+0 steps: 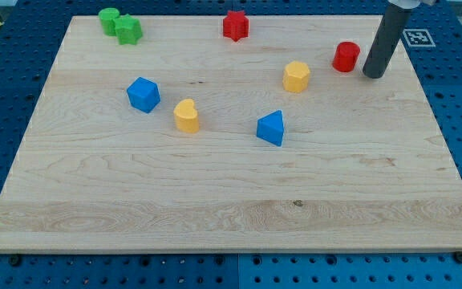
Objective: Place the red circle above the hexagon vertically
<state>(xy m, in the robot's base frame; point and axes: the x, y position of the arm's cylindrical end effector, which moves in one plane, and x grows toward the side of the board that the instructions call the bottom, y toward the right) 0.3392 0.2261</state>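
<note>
The red circle is a short red cylinder near the view's top right. The yellow hexagon stands down and to the left of it, a short gap apart. My tip is the lower end of a dark rod just right of the red circle, slightly lower in the view, close to it but not clearly touching.
A red star-shaped block sits at the top centre. Two green blocks touch at the top left. A blue cube, a yellow heart and a blue triangular block lie mid-board. The wooden board rests on a blue pegboard.
</note>
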